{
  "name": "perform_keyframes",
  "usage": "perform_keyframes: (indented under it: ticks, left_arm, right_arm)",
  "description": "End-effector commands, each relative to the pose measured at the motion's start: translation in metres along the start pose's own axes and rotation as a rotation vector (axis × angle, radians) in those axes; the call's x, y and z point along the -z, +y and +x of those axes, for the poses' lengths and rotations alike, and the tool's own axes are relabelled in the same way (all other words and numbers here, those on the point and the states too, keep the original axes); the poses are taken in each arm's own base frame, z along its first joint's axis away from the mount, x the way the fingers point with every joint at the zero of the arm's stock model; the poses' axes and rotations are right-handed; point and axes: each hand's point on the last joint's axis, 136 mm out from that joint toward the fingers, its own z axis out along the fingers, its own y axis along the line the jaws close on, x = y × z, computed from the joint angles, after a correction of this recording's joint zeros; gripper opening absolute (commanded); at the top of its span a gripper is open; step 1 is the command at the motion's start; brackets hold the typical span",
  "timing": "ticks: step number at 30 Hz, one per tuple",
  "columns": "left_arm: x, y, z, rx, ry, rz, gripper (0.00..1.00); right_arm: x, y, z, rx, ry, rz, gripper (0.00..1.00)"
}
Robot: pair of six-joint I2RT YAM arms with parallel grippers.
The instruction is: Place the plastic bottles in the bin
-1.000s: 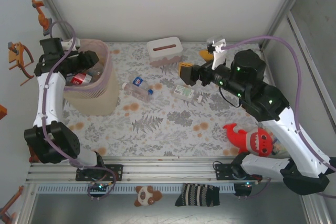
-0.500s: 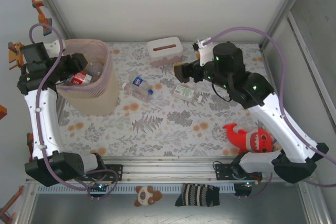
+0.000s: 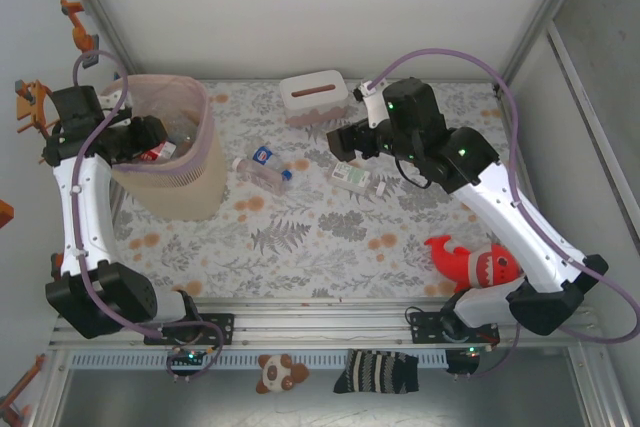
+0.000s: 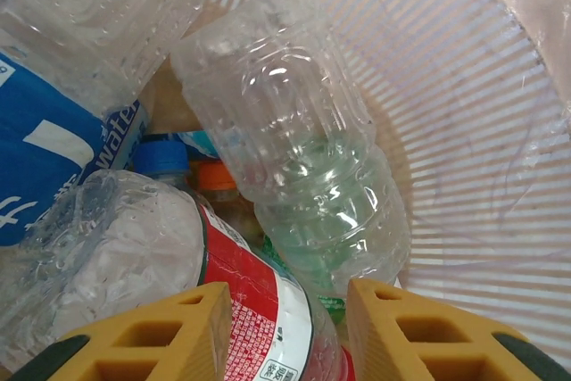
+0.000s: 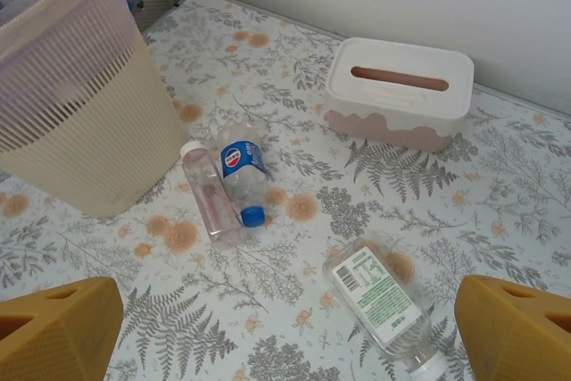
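Observation:
The bin [image 3: 192,185] stands at the far left with several plastic bottles inside. My left gripper [image 3: 148,135] reaches into it. In the left wrist view it [image 4: 285,314] is part open over a clear bottle with a red and white label [image 4: 245,296]. A clear unlabelled bottle [image 4: 294,167] and a blue-labelled one [image 4: 53,153] lie beyond. My right gripper [image 3: 348,139] hangs open above the table [image 5: 290,314]. Under it lies a green-labelled bottle [image 5: 379,296]. A blue-capped Pepsi bottle [image 5: 241,171] and a white-capped clear one [image 5: 207,201] lie side by side near the bin [image 5: 71,122].
A white tissue box [image 3: 314,95] sits at the back centre, just behind my right gripper. A red plush shark [image 3: 475,264] lies at the front right. The flower-patterned table top [image 3: 320,237] is bare between the bottles and the front rail.
My right arm has come down, with its gripper still near the tissue box. My left arm has drawn back toward the left wall, its gripper still in the bin.

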Motion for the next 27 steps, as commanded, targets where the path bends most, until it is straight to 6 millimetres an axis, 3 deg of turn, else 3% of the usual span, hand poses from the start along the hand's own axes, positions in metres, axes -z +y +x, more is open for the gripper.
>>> perform_keyframes:
  ticks: [1, 5, 11, 17, 27]
  left_arm:
    - [-0.005, 0.009, 0.013, 0.010, 0.051, -0.025, 0.38]
    - [0.009, -0.002, 0.001, 0.005, 0.002, 0.009, 0.39]
    - [0.037, -0.024, -0.014, -0.001, -0.084, 0.078, 0.41]
    - [0.063, -0.044, -0.020, -0.013, -0.154, 0.144, 0.48]
    - [0.098, -0.077, -0.029, -0.022, -0.236, 0.277, 0.50]
  right_arm:
    - [0.000, -0.006, 0.001, 0.010, 0.009, 0.013, 0.94]
    - [-0.011, -0.017, 0.011, 0.011, 0.055, 0.033, 0.94]
    - [-0.045, -0.040, 0.045, 0.042, 0.205, 0.070, 0.92]
    - [-0.093, -0.052, 0.091, 0.157, 0.397, 0.073, 0.89]
    - [-0.175, -0.069, 0.163, 0.340, 0.684, 0.042, 0.88]
